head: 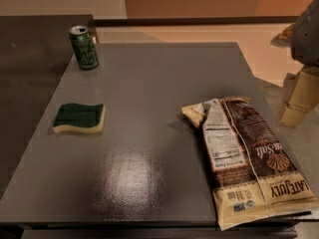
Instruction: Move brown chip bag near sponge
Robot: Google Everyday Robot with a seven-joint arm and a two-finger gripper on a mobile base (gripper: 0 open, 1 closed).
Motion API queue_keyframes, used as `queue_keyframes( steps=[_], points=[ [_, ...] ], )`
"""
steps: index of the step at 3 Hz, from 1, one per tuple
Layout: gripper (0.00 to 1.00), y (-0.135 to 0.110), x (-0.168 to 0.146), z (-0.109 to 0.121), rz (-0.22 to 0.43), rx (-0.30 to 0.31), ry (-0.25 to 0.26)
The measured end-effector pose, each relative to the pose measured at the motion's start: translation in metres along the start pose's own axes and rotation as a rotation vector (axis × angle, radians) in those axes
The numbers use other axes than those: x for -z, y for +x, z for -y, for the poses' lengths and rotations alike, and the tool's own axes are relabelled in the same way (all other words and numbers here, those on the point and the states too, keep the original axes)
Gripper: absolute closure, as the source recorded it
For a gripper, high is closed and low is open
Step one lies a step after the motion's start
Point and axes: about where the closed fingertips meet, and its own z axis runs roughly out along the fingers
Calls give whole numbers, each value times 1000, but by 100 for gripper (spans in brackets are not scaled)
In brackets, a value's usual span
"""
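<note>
The brown chip bag (249, 158) lies flat on the right side of the grey table (149, 93), its label side up and its lower end at the table's front right corner. The sponge (79, 117), green on top with pale yellow foam, lies at the table's left side, well apart from the bag. My gripper (298, 99) hangs at the right edge of the view, beyond the table's right edge and to the right of the bag's far end, touching nothing.
A green drink can (83, 47) stands upright at the table's back left corner. A darker surface (30, 63) adjoins the table on the left. The floor shows beyond the table's back and right edges.
</note>
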Motion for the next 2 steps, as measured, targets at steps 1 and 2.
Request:
queue_keyframes(
  steps=[1,2],
  points=[
    [0,0,0,0,0,0,0],
    [0,2,-8,-6,-10,-34,-35]
  ],
)
